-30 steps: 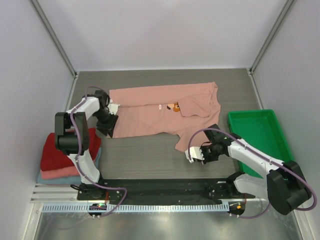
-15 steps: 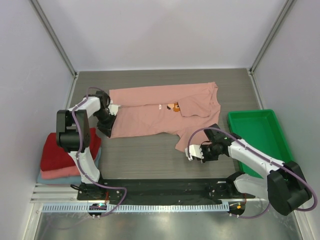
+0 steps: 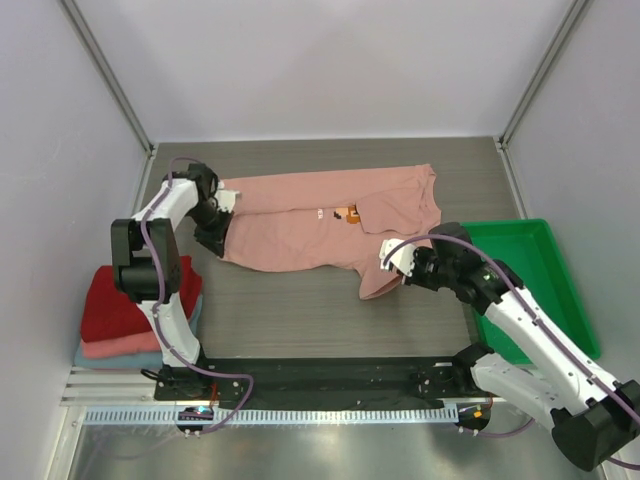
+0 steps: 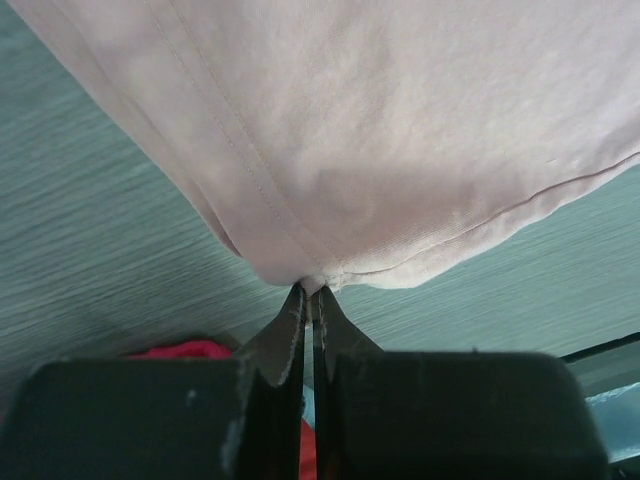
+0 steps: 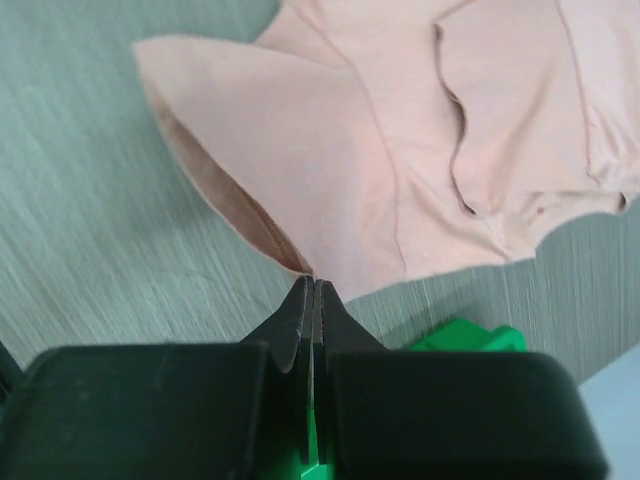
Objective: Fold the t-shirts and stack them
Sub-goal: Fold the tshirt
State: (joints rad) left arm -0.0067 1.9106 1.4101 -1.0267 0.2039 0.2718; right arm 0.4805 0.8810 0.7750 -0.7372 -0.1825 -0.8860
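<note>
**A:** What sits nearest?

**B:** At the near left, a stack of folded t-shirts (image 3: 125, 315), dark red on top.

**A:** And the arms?

**B:** The right gripper (image 5: 313, 283) is clamped on the near sleeve edge of the dusty-pink t-shirt (image 3: 310, 230). The left gripper (image 4: 309, 292) is pinched on its hem corner. This is probably to lift the near edge for a fold.

**A:** How does it lie?

**B:** Mid-table, lengthwise left to right, hem left, neck toward the green tray (image 3: 530, 224).

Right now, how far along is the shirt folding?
Done: three folded tees stacked far left, dark red on top. In hand: left gripper and right gripper each pinch the near edge of the pink tee. Left: fold it, add it to the stack.
</note>
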